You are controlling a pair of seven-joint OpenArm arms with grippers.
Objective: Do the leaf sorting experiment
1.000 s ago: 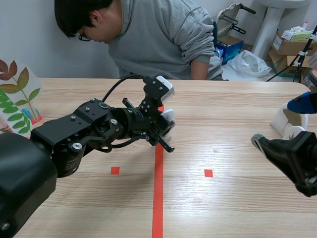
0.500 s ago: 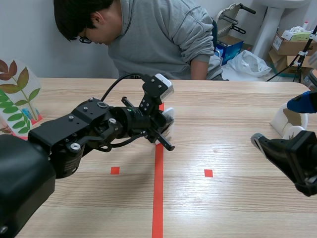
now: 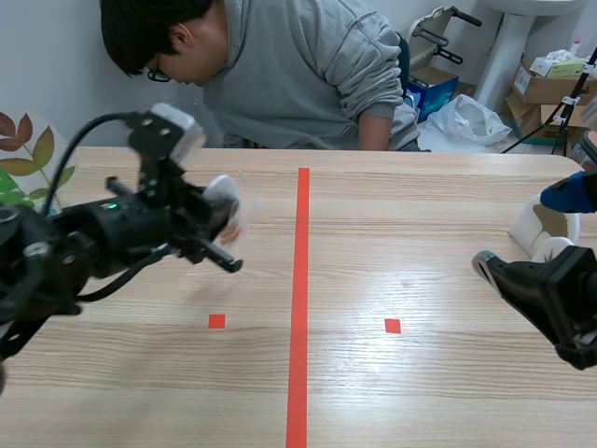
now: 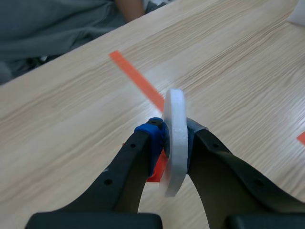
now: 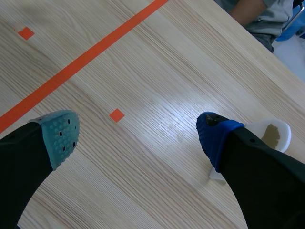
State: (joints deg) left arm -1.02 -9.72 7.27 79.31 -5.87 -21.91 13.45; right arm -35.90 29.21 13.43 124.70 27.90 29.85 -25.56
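- Left gripper (image 4: 172,138) clamps a thin white foam disc (image 4: 174,105) on edge between its fingers.
- Right gripper (image 5: 137,136) stands apart, a small white dish (image 5: 285,130) beside it.

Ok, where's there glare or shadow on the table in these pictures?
Right wrist view: a bright sheen on the table just ahead of the open right gripper. Left wrist view: softer sheen on the wood beyond the white disc clamped in the left gripper. Scene view: a bright sheen right of the red line, no hard shadows.
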